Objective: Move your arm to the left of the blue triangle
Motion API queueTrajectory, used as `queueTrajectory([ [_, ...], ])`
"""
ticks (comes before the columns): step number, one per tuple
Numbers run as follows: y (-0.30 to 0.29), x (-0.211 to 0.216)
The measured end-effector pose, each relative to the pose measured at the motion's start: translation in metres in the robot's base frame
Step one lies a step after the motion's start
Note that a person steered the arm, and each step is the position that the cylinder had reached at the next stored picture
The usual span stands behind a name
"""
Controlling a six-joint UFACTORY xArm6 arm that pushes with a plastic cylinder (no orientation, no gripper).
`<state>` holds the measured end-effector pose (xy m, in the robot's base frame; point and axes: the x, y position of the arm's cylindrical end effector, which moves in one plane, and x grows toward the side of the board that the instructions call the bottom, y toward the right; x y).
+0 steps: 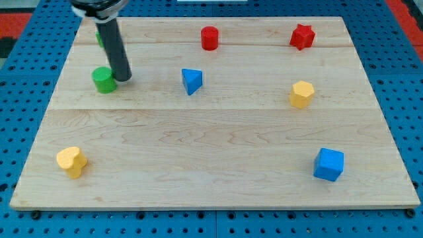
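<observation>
The blue triangle (pixel 192 80) sits on the wooden board (pixel 211 152) a little left of centre in the upper half. My tip (pixel 123 78) is at the end of the dark rod, well to the left of the blue triangle, with a clear gap between them. The tip stands right beside the green cylinder (pixel 103 80), at its right edge, touching or nearly touching it.
Another green block (pixel 99 37) is partly hidden behind the rod at the upper left. A red cylinder (pixel 209 38) and a red star (pixel 302 36) are at the top. A yellow hexagon (pixel 301 94), a blue cube (pixel 328 164) and a yellow heart (pixel 71 161) lie elsewhere.
</observation>
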<state>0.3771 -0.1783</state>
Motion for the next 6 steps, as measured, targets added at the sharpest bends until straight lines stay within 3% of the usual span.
queueTrajectory([
  [2, -0.009, 0.004],
  [4, 0.043, 0.004],
  [6, 0.051, 0.004],
])
